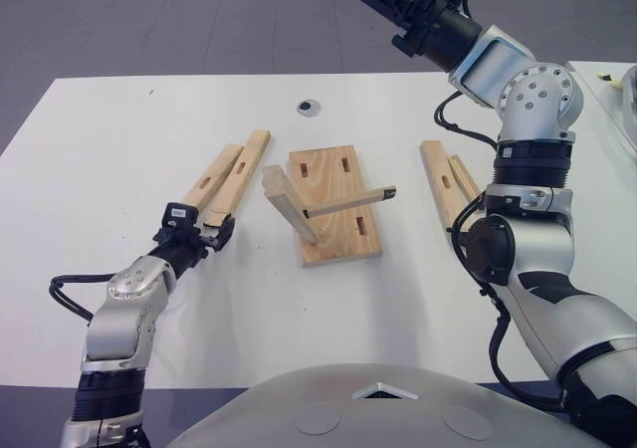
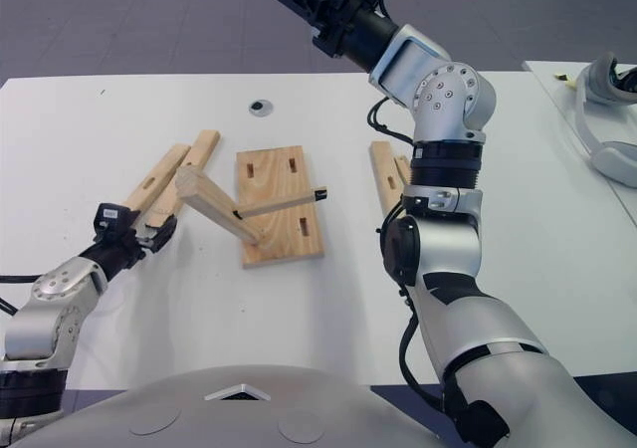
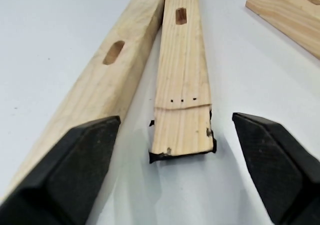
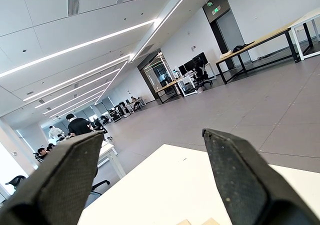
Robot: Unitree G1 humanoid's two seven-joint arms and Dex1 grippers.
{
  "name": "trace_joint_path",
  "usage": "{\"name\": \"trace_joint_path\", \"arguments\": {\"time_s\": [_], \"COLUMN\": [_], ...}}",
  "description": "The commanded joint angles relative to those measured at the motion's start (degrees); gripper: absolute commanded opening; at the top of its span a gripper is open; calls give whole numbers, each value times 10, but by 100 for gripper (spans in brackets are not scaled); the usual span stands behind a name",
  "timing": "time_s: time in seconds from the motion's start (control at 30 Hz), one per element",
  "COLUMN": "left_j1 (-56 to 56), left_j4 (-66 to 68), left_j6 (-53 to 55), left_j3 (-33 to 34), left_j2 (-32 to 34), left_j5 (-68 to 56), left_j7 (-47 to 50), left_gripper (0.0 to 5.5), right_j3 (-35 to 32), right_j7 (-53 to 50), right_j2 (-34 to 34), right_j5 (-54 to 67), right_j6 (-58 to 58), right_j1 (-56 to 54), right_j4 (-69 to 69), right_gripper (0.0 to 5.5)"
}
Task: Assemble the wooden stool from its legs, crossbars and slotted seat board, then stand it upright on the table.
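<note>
Left gripper (image 3: 176, 120) is sitting low with jaws wide, the end of a leg (image 3: 182, 85) lying between them on the table (image 1: 119, 129); right gripper (image 4: 152, 134) is hovering high, jaws wide, empty. Seat board (image 1: 338, 246) is lying mid-table.

I've got a white table (image 1: 119, 139) filling mid-frame, with a small round dark disc (image 1: 311, 107) at top centre near its far edge. Upper right there's a second table (image 2: 567, 100) with a grey headset-like item (image 2: 609, 75) on it. Grey floor (image 1: 149, 20) along the top.
</note>
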Motion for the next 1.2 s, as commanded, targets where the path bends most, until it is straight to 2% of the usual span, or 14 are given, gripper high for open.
{"name": "trace_joint_path", "arguments": {"time_s": [0.03,0.2,0.57,0.67,0.77,0.87,1.0,1.03,1.1,1.2], "left_j1": [-37,-93,-121,-119,-114,-151,-362,-406,-458,-443], "left_j4": [50,142,236,234,201,80,-3,-12,-30,-48], "left_j6": [-25,-59,-115,-121,-116,-71,52,86,153,233], "left_j3": [-9,-32,-43,-51,-43,36,175,192,208,197], "left_j2": [1,-8,-6,3,14,53,128,134,126,111], "left_j5": [14,22,43,50,38,-46,-243,-299,-428,-573], "left_j7": [-17,-52,-71,-86,-99,-125,-99,-88,-67,-42], "left_gripper": [412,412,236,206,206,206,205,205,205,205], "right_j3": [-2,-4,-7,-7,-8,-19,-23,-24,-31,-44], "right_j7": [-8,-14,-28,-31,-32,-33,-14,-3,35,79], "right_j2": [-2,1,2,3,3,1,1,4,14,30], "right_j5": [3,1,-1,-1,-1,10,18,24,66,153], "right_j6": [3,-1,-10,-11,-13,-4,-8,-9,11,59], "right_j1": [-4,-4,-1,0,-1,-10,-28,-35,-49,-65], "right_j4": [4,7,14,14,17,28,36,35,13,-15], "right_gripper": [369,369,369,369,369,369,369,369,412,465]}}
